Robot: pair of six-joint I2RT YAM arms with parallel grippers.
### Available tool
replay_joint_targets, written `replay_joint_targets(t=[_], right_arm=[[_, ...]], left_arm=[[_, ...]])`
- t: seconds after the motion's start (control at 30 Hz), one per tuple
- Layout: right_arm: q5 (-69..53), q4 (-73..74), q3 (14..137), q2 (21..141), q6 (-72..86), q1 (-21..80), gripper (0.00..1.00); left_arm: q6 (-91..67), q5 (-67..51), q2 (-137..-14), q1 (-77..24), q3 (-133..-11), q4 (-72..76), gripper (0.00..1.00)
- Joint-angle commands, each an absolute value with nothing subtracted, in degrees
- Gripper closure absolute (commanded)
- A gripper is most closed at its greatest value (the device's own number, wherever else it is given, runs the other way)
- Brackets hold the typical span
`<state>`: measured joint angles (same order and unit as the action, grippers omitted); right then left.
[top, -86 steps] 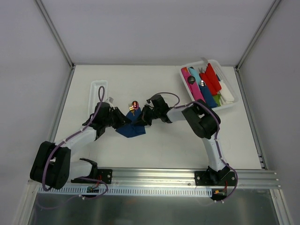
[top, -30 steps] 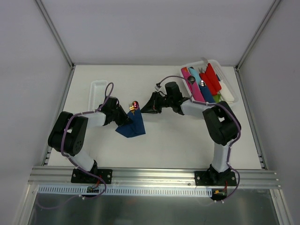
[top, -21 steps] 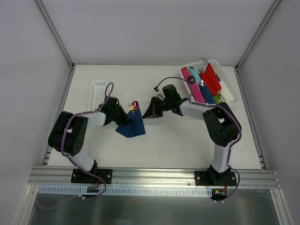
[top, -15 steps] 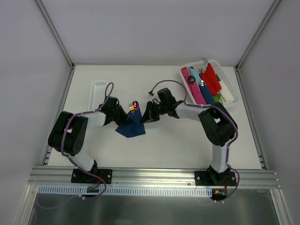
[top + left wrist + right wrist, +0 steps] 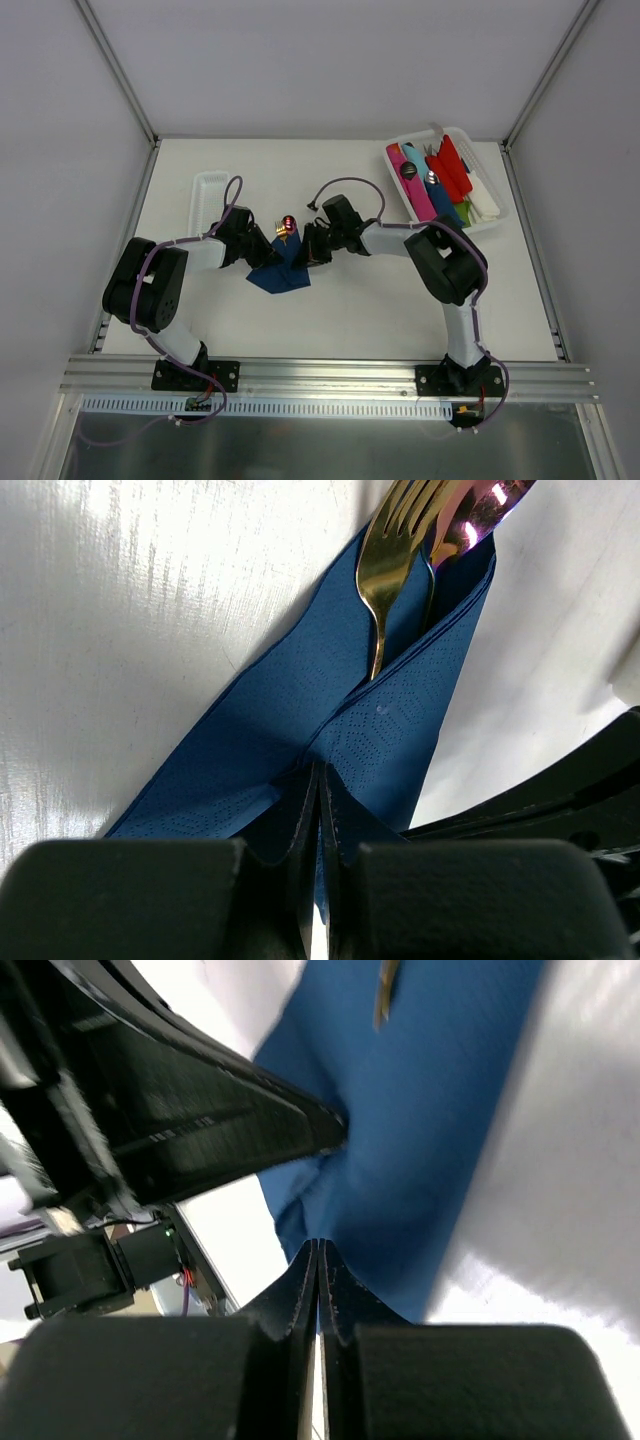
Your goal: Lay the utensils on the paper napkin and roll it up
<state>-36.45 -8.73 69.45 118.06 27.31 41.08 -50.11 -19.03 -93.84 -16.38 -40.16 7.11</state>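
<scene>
The paper napkin [image 5: 285, 268] lies folded into a narrow navy wedge around the utensils, whose shiny heads [image 5: 287, 224] stick out at its far end. In the left wrist view a gold fork [image 5: 385, 570] and a pinkish spoon [image 5: 478, 510] rest inside the napkin [image 5: 400, 730]. My left gripper [image 5: 262, 252] is shut, its tips [image 5: 320, 772] pinching the napkin where the two flaps meet. My right gripper [image 5: 306, 250] is shut, its tips [image 5: 320, 1248] at the right edge of the napkin [image 5: 430, 1110], which is wrinkled there.
A clear bin [image 5: 447, 131] at the back right holds pink, red, blue and white folded napkins with cutlery. A narrow white tray [image 5: 210, 188] lies at the back left. Both arms meet at the napkin, with the left gripper's body [image 5: 200, 1110] close beside the right one.
My right gripper has moved slightly along the napkin's right edge. The left gripper and the napkin have stayed where they were over the last second.
</scene>
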Motion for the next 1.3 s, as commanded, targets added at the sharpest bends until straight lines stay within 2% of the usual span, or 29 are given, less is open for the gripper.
replay_joint_targets(t=[0.0,0.33,0.5,0.7,0.8,1.27], right_arm=[[-34.19,-11.34,72.95,118.74,25.84,41.57,0.98],[-32.26,-8.44,76.55,123.48,25.66,42.27,0.98],[-30.59,-6.33,77.43,124.54,25.31,42.80,0.98],[-28.57,-2.99,79.45,126.30,25.58,43.15,0.99],[-27.42,-1.59,79.45,126.56,25.75,43.16,1.00],[-27.95,-0.97,79.45,128.58,32.34,42.98,1.00]], left_arm=[[-48.96,-18.37,-94.92,-15.91,-40.17,5.10,0.98],[-48.69,-18.37,-94.66,-15.91,-39.99,5.27,0.98],[-48.25,-18.54,-93.61,-15.91,-40.08,5.36,0.95],[-47.03,-18.64,-87.81,-15.91,-39.38,5.97,0.81],[-46.50,-16.44,-80.27,-16.00,-38.50,5.98,0.77],[-50.71,-19.34,-73.56,-16.87,-32.08,8.44,0.80]])
